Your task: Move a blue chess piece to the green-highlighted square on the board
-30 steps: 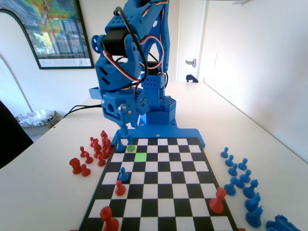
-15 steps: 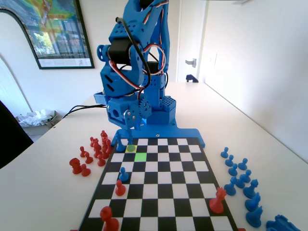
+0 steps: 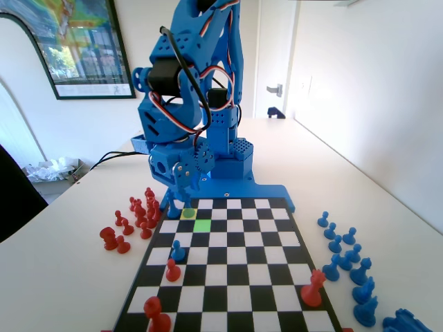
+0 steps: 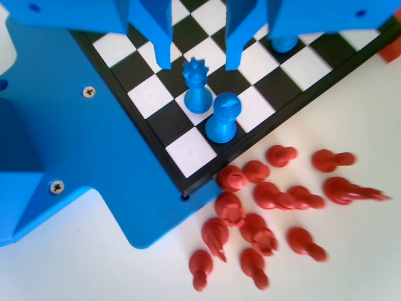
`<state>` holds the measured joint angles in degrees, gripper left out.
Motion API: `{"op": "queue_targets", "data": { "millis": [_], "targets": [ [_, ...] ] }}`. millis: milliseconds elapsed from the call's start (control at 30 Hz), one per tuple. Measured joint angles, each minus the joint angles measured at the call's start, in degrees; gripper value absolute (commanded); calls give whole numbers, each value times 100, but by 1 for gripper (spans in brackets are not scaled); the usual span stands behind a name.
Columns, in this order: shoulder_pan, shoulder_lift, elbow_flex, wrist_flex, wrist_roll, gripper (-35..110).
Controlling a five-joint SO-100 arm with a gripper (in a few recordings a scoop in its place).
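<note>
Your blue chess piece, the crowned one, stands upright near the board corner by the arm's base, just below the gripper in the wrist view. Jaws slightly open, empty, straddling its top. A second blue piece crowds it; the green-highlighted square lies close by.

My gripper hangs with its jaws apart, and the crowned blue chess piece stands just below the gap between them. Right beside that piece, toward the board's edge, a second blue piece crowds the approach. Beyond that edge lie scattered red pieces. In the fixed view, the squares around the green-highlighted square sit bare, except the one under the crowned piece.
</note>
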<state>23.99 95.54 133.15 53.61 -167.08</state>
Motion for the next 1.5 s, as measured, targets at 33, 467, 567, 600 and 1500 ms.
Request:
{"op": "queue_targets", "data": {
  "millis": [33,467,567,600,1500],
  "targets": [
    [26,0,0,-53,0,12],
    [53,-123,352,-650,0,12],
    [53,-123,492,-853,0,12],
    [53,-123,554,-932,0,12],
    [-220,-114,-246,475,0,1]
  ]
}}
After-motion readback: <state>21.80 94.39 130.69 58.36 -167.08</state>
